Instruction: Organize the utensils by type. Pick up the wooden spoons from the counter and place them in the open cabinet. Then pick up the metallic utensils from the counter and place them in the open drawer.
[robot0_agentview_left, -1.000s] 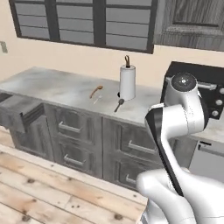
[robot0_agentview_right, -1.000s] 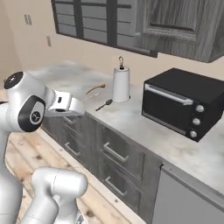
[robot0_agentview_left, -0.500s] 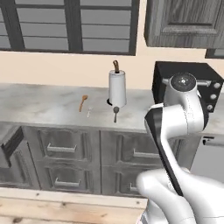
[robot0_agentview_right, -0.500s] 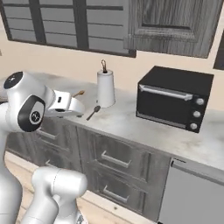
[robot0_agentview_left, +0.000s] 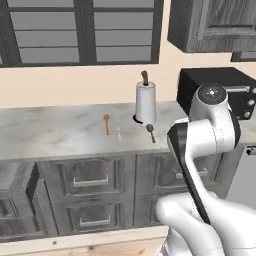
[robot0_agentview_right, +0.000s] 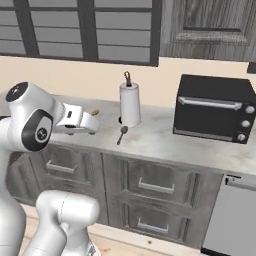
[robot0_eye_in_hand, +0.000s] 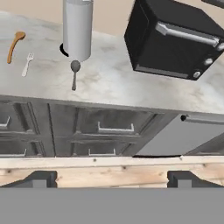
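Note:
On the marbled counter (robot0_agentview_left: 60, 135) (robot0_eye_in_hand: 118, 87) lies one orange-brown wooden spoon (robot0_agentview_left: 106, 123) (robot0_eye_in_hand: 15, 45). Just right of it is the small silver fork (robot0_agentview_left: 119, 133) (robot0_eye_in_hand: 27, 64). The dark grey metal spoon (robot0_agentview_left: 150, 133) (robot0_agentview_right: 121, 135) (robot0_eye_in_hand: 74, 75) rests in front of the paper towel roll. My gripper (robot0_eye_in_hand: 111, 180) hangs well back from the counter and above the floor, open, with nothing between its fingertips (robot0_eye_in_hand: 40, 178). At the lower left of the left base view an open drawer (robot0_agentview_left: 17, 175) sticks out. A dark grey wall cabinet (robot0_agentview_left: 215, 25) (robot0_agentview_right: 210, 25) hangs at the upper right; I cannot tell whether it is open.
A white paper towel roll (robot0_agentview_left: 145, 102) (robot0_agentview_right: 130, 104) (robot0_eye_in_hand: 77, 28) stands on the counter behind the utensils. A black toaster oven (robot0_agentview_right: 215, 109) (robot0_eye_in_hand: 175, 37) sits to its right. Panelled low cabinet fronts (robot0_eye_in_hand: 105, 131) run below, and a grey appliance front (robot0_agentview_right: 232, 215) stands at the right.
The whole picture has shifted: the base has moved, so the counter and utensils now face me squarely. The arm keeps its pose and the gripper stays open.

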